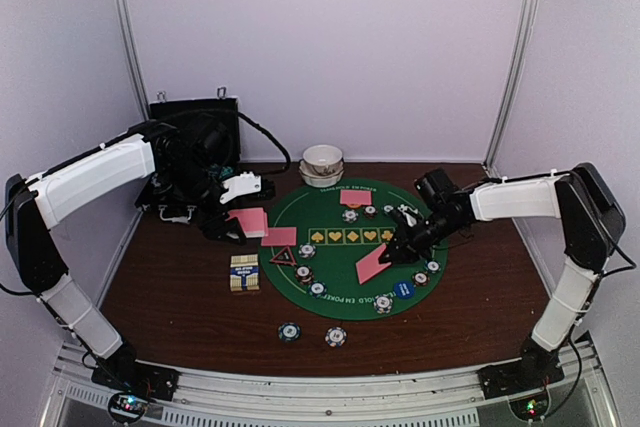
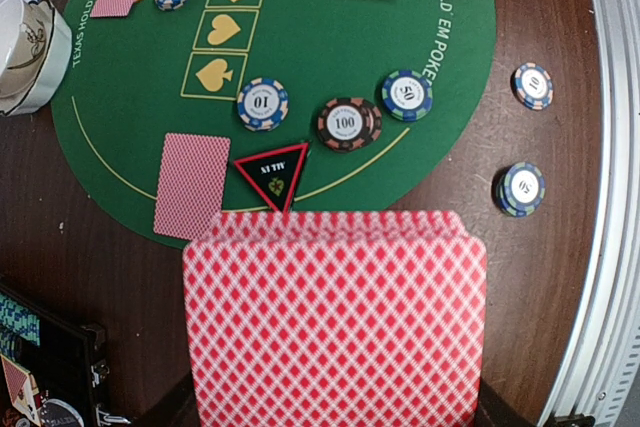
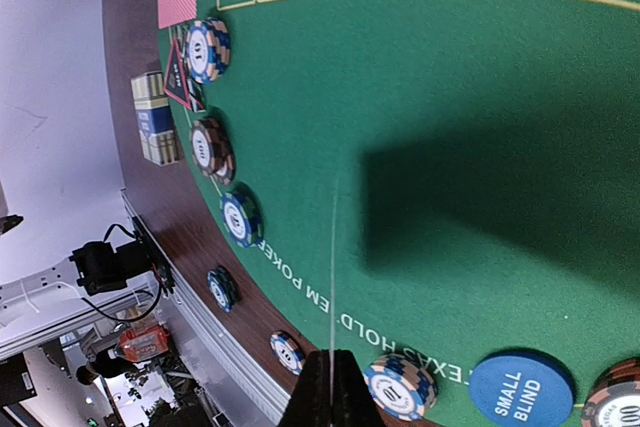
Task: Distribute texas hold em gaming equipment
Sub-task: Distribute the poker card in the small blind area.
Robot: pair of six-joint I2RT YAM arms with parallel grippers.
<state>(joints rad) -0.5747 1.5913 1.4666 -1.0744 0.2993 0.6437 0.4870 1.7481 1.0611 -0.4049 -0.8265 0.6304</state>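
Found two round stripe-edged poker chips (image 1: 289, 331) on the bare brown wooden surface (image 1: 180, 287), nearer the bases than either end effector and off the round green felt mat (image 1: 335, 265). Judged parked as spare stock, not yet assigned to a seat.

Found the left end effector (image 1: 232, 225) pressed together on a thick stack of pink-backed playing cards (image 2: 335, 327), held flat and slightly fanned over the mat's edge. Judged held as dealing stock, for drawing off single cards. Noted just beyond its tips a red-rimmed black triangle marker (image 2: 272, 172), with one face-down card (image 2: 192, 184) just beside it. Judged a seat already served.

Found the right end effector (image 1: 398, 249) pinching a single pink-backed card (image 1: 372, 265) by one edge, tilted above the mat and showing only as a thin line from its own wrist view. Judged bound for a seat. Noted a round blue "SMALL BLIND" disc (image 3: 520, 387) close beside those tips.

Noted farther off another dealt card (image 1: 355, 197) beyond the right end effector, then stacked white bowls (image 1: 322, 160), and a black hard case (image 1: 195, 137) behind the left end effector.
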